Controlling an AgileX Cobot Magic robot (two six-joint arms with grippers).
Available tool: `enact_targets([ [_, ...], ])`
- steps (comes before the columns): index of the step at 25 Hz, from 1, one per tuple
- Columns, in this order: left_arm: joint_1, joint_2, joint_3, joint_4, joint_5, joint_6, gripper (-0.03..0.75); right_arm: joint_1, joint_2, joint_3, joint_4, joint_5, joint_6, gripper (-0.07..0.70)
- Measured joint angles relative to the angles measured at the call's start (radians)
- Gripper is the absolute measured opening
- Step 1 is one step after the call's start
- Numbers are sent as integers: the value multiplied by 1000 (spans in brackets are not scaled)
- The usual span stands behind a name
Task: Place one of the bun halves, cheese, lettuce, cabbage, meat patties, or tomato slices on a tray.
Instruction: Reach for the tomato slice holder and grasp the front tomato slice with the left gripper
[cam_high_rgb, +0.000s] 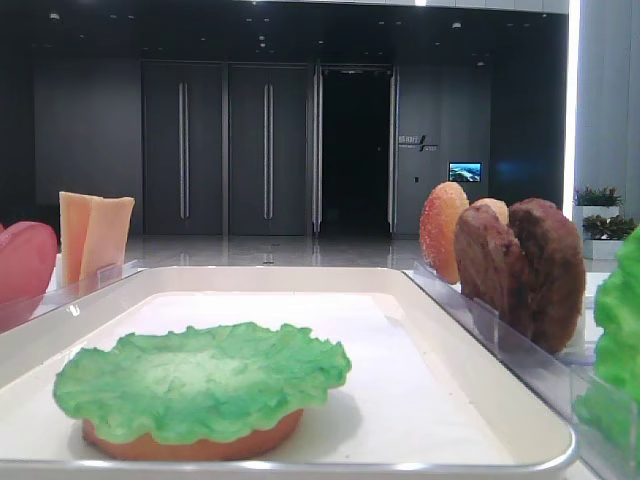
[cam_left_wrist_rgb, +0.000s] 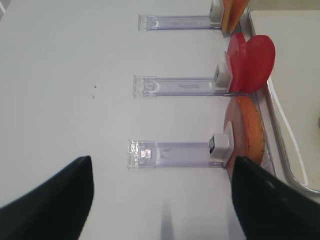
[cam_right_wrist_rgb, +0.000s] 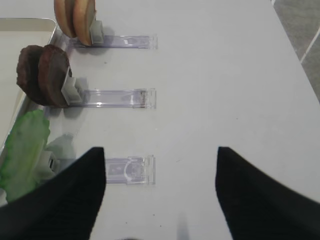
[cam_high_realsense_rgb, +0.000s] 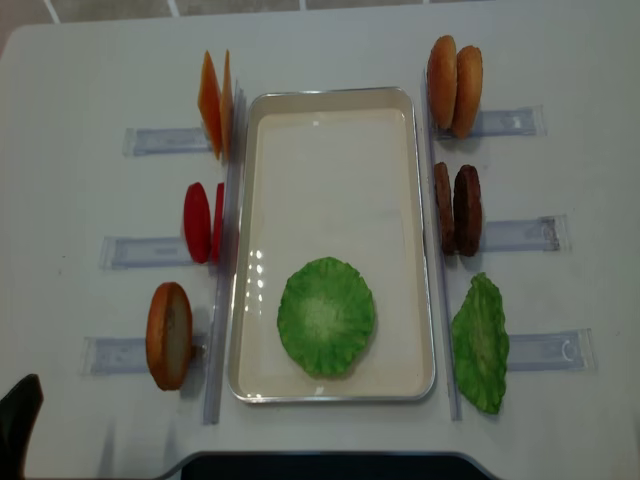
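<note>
Ingredients racked upright beside the tray (cam_high_realsense_rgb: 330, 395), ready for edge-on pinching.
Lettuce (cam_high_realsense_rgb: 326, 316) already lies over a bun half (cam_high_rgb: 190, 444) at the tray's 6 o'clock; tomato slices (cam_high_realsense_rgb: 203, 222) at 9, meat patties (cam_high_realsense_rgb: 456, 209) at 3. Left gripper (cam_left_wrist_rgb: 162, 192) and right gripper (cam_right_wrist_rgb: 160, 187) hover high over the bench (cam_high_realsense_rgb: 70, 90), the left released wide, the right part open, both empty.

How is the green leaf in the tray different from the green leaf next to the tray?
The lettuce in the tray lies flat on top of a bun half; the lettuce beside the tray stands on edge in a clear rack. From above, the first looks round and the second looks narrow. Both are bright green with ruffled edges.
</note>
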Motion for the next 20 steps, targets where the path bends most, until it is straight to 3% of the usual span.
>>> enact_targets([
  [20,0,0,14,0,-2,0,661,0,0,0,0,0,0,478],
])
